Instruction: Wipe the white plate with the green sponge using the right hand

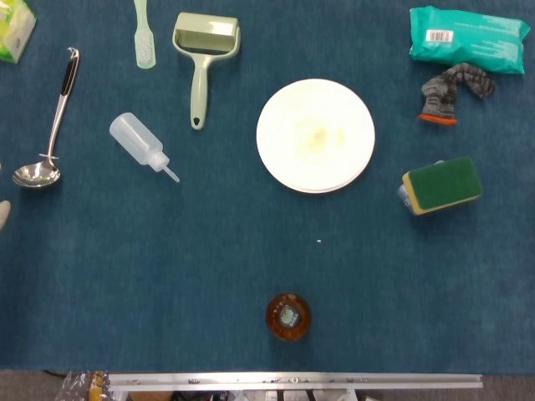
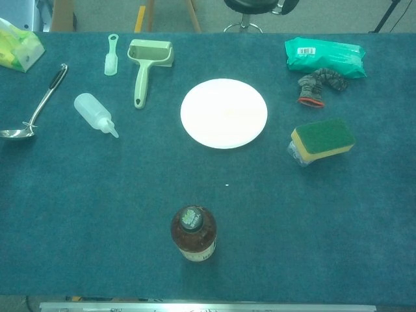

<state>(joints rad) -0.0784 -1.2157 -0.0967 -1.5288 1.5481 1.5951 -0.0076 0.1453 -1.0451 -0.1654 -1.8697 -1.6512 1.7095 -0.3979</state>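
The white plate (image 1: 315, 135) (image 2: 223, 113) lies flat near the table's middle, with a faint yellowish smear at its centre. To its right lies the green sponge (image 1: 441, 185) (image 2: 322, 138), green side up over a yellow layer, with nothing touching it. My right hand appears in neither view. Of my left hand (image 1: 2, 214) only a pale fingertip shows at the left edge of the head view, far from plate and sponge.
A grey sock (image 1: 451, 90) and a teal wipes pack (image 1: 466, 39) lie behind the sponge. A brown bottle (image 1: 288, 316) stands at the near middle. At the left lie a squeeze bottle (image 1: 140, 144), a green roller (image 1: 203, 58), a ladle (image 1: 50, 125) and a small brush (image 1: 144, 33).
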